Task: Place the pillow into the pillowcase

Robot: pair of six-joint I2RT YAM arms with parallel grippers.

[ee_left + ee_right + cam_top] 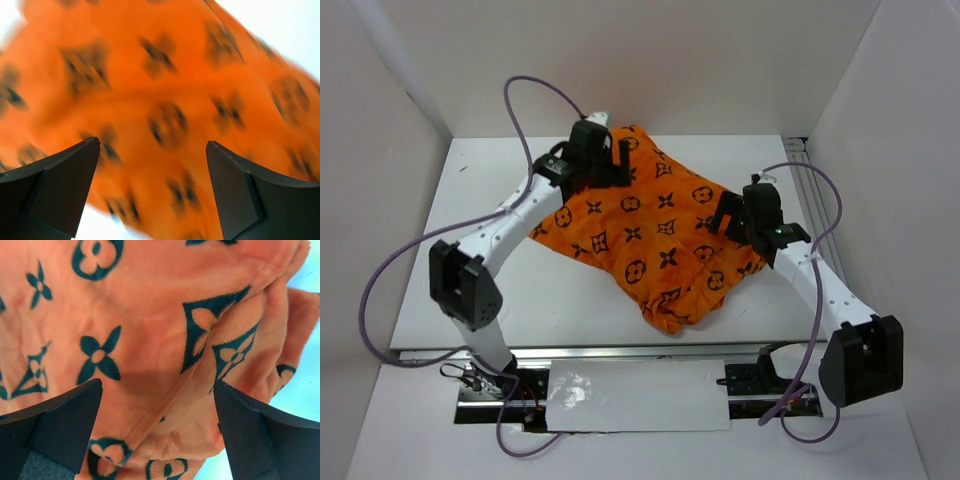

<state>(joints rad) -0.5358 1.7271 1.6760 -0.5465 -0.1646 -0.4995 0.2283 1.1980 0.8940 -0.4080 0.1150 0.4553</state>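
Plainly, both sets of jaws stood wide apart and held nothing. The left jaws hung over the far corner of the pillowcase (650,235). Their dark fingers (60,185) were spread to either side, and orange cloth (165,100) filled the whole gap beyond them. That view was blurred, so we could not tell whether the tips touched the fabric.

The right jaws sat low over the opposite side of the case, again fully spread. Between their fingers (55,430) lay printed cloth (140,340), with a folded seam running up through the gap. The bunched edge of the case lay close to the right-hand finger, and pale bench (307,390) showed past it.

Between the two sets of jaws the pillowcase lay flat and mostly spread out on the bench (470,300). Of the pillow (601,119) we saw nothing. Whether it was inside we could not see.

A purple cable (535,92) looped up behind the left jaws, and another (820,180) arched beside the right.
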